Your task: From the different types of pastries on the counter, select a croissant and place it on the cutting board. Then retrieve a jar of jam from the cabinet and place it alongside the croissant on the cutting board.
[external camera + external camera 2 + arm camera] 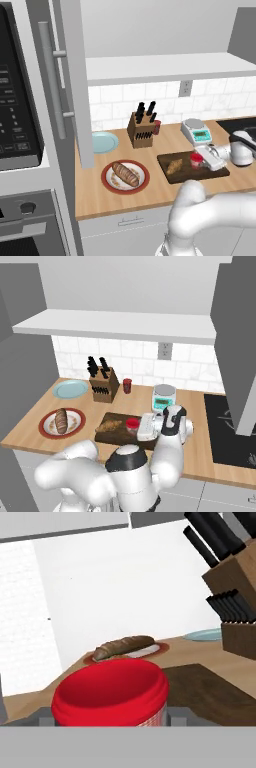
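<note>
Closest to the lens in the hand view sits the jar of jam [111, 693], its red lid and pale band between the two dark fingertips [46, 717], which appear pressed against its sides, so the gripper [200, 161] looks clamped on it. Going left to right along the counter [150, 192]: the open cabinet [75, 75] door with its bar handle, a pale blue plate [104, 142], a red-rimmed plate [107, 184] carrying the long scored loaf [125, 173], the knife block [142, 129], then the cutting board [172, 177] with the croissant [174, 165] lying on its left half and the jar just right of it, low over or on the wood; I cannot tell which. A kitchen scale [196, 131] stands behind. Judging by this, the croissant step is done and the jar is at its placing. The next move calls for settling it flat beside the pastry, opening the fingers, and lifting clear without tipping it. Both base views give the jar-to-croissant spacing, which the hand view lacks; the hand view gives the grip, too small to read from the base.
</note>
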